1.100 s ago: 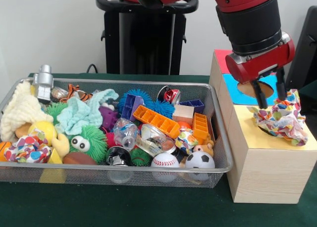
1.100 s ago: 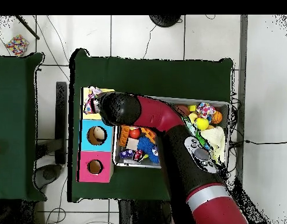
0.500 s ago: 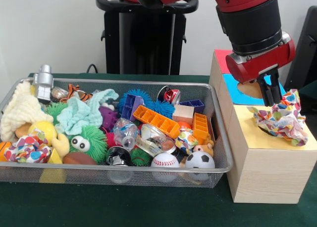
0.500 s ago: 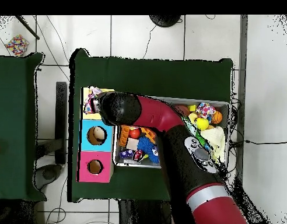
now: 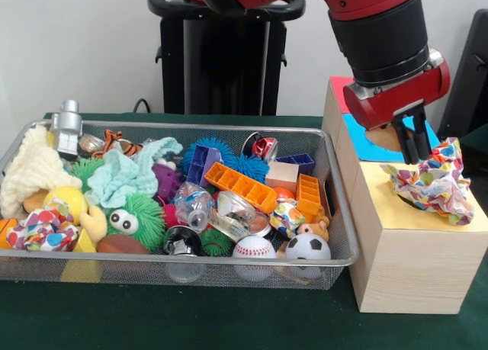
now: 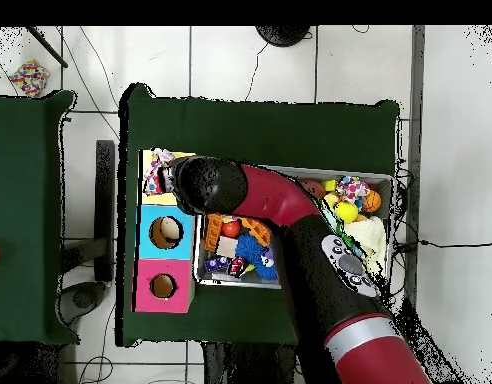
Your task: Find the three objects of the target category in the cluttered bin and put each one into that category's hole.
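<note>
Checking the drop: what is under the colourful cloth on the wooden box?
The colourful cloth lies crumpled on the wooden box's yellow top, part of it sunk in a dark opening. The hole's outline is mostly covered.

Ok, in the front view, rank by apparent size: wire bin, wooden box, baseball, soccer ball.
Largest to smallest:
1. wire bin
2. wooden box
3. soccer ball and baseball: they look about alike and sit side by side at the bin's front, so no ranking between them.

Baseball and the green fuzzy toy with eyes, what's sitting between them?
In the front view, a black and silver can and a dark green ball lie between the baseball and the green fuzzy toy.
</note>
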You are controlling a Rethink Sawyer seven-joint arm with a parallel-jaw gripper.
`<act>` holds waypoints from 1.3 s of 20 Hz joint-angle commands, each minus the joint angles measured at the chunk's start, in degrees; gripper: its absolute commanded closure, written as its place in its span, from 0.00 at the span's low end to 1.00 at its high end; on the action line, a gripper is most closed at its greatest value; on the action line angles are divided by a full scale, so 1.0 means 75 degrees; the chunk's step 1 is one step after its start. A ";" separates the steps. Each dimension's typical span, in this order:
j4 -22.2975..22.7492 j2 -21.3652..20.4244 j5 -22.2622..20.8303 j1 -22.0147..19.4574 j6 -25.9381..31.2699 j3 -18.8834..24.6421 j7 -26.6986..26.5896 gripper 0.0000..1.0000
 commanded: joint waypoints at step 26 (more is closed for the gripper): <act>0.0623 0.0844 0.0232 -0.0679 -0.0678 0.0928 0.1007 1.00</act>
